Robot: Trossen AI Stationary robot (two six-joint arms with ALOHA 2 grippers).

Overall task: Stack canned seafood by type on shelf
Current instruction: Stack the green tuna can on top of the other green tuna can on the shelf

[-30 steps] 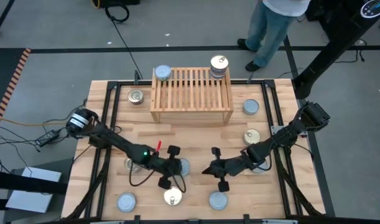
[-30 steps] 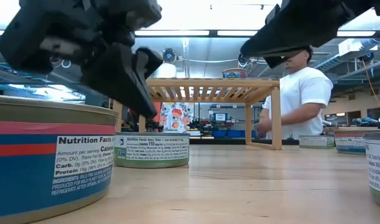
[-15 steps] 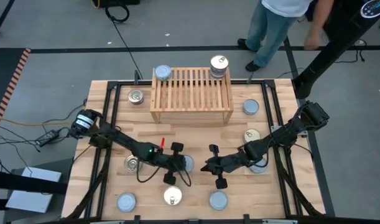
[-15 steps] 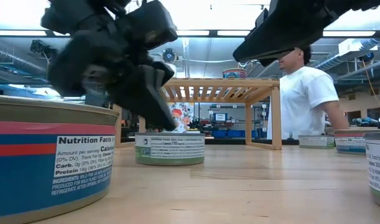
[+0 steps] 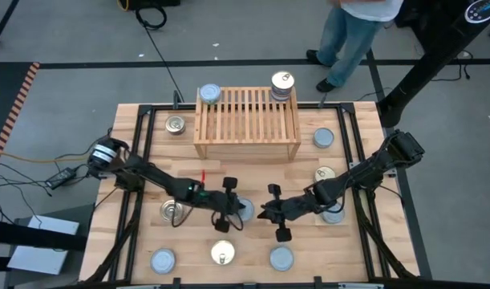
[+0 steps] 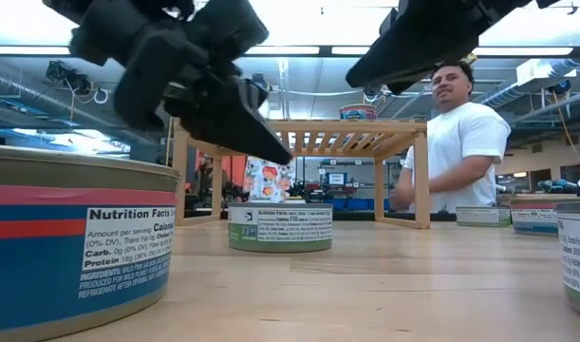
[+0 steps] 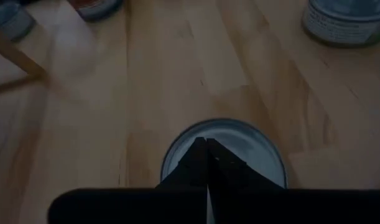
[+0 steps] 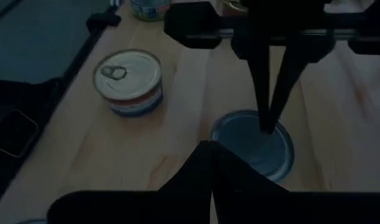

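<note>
A silvery-blue-lidded tin (image 5: 246,210) stands on the plank table in front of the shelf (image 5: 247,120). My left gripper (image 7: 206,142) is shut, its tips just above this tin's lid (image 8: 255,143). My right gripper (image 8: 211,148) is shut too and hangs just to the tin's right (image 5: 265,211), raised above the table and touching nothing. On the shelf's slatted top stand a blue-lidded tin (image 5: 209,94) at the far left corner and a stack topped by a golden pull-tab lid (image 5: 282,83) at the far right. My left gripper holds its shut fingertips (image 8: 265,127) above the tin's lid (image 7: 239,146), not touching it. The fingers slant down toward it from the table's left. The tin stays upright with its base on the table.
Loose tins stand around: golden lids (image 5: 175,124) (image 5: 172,211) (image 5: 222,254) (image 5: 325,175), blue lids (image 5: 323,138) (image 5: 163,261) (image 5: 281,258) (image 5: 334,213). A large tin (image 6: 76,237) fills the low view's left. A person (image 6: 456,142) stands beyond the table's far edge.
My left gripper has gone toward the table's right edge and tipped, staying shut. The blue-lidded tin under its tips has slid along the table the same way, still upright. My right gripper has edged slightly toward the far edge.
</note>
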